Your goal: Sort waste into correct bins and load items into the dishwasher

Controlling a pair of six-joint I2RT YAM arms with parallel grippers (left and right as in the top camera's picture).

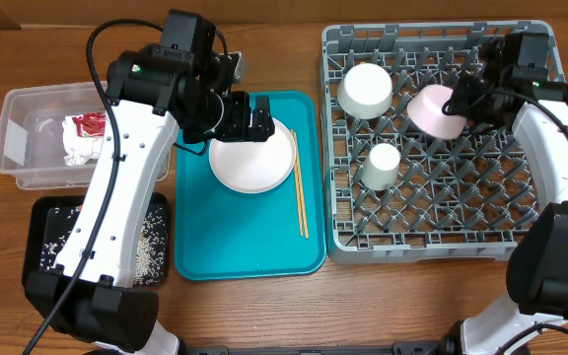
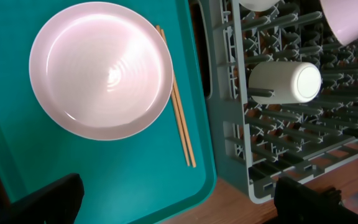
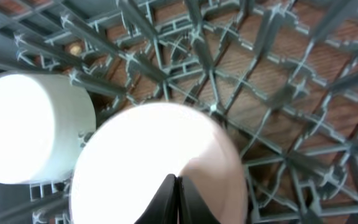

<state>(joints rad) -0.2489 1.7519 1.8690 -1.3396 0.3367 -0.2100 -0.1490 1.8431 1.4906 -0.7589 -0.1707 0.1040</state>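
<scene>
Left fingers (image 1: 249, 120): spread wide, holding nothing, above the round plate (image 2: 101, 68) on the teal tray (image 2: 123, 180).
Right fingers (image 3: 176, 199): pressed together against the pink bowl (image 3: 160, 162); I cannot tell whether its rim sits between them.
Pink bowl: tilted in the dish rack (image 1: 432, 212), near its far edge, beside a white bowl (image 1: 365, 89).
White cup (image 2: 284, 82): upside down among the pegs.
Chopsticks (image 2: 179, 118): flat on the tray, just right of the plate.
Waste: red wrapper (image 1: 89, 122) and napkin (image 1: 79, 146) in the clear tub (image 1: 28, 148) at the table's left edge; rice (image 1: 146, 247) in the black tray (image 1: 42, 222), front-left corner.
</scene>
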